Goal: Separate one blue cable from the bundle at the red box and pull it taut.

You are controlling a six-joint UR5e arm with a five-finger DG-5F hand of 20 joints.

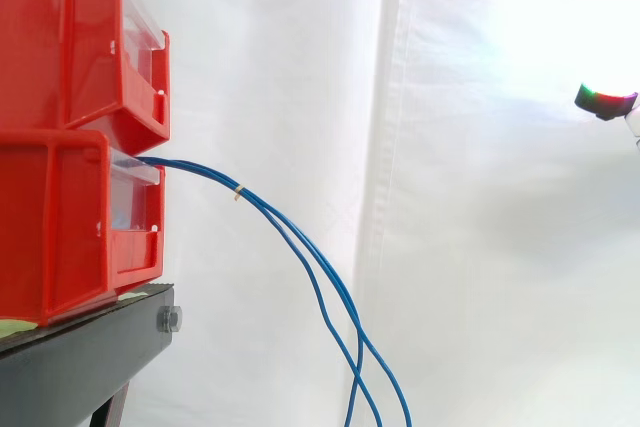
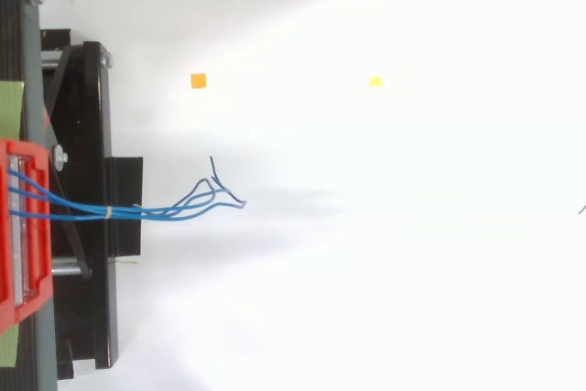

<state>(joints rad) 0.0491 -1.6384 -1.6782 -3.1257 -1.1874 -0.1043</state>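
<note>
The blue cables (image 1: 200,176) are hanging out of the lower red bin (image 1: 60,227) on the black stand (image 1: 80,357), drooping toward five o'clock (a pale tie (image 1: 238,192) is binding them). Well apart at three o'clock, the hand (image 1: 606,101) is showing; whether it is open or closed, I cannot tell.

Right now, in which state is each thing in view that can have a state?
Cables: slack, hanging down from the lower bin, none separated.
Band: wrapped around the cables near the bin.
Lower bin: on the stand, cables leaving its front.
Upper bin: stacked on the lower bin.
Hand: at the right edge, far from the cables, touching none.
</note>
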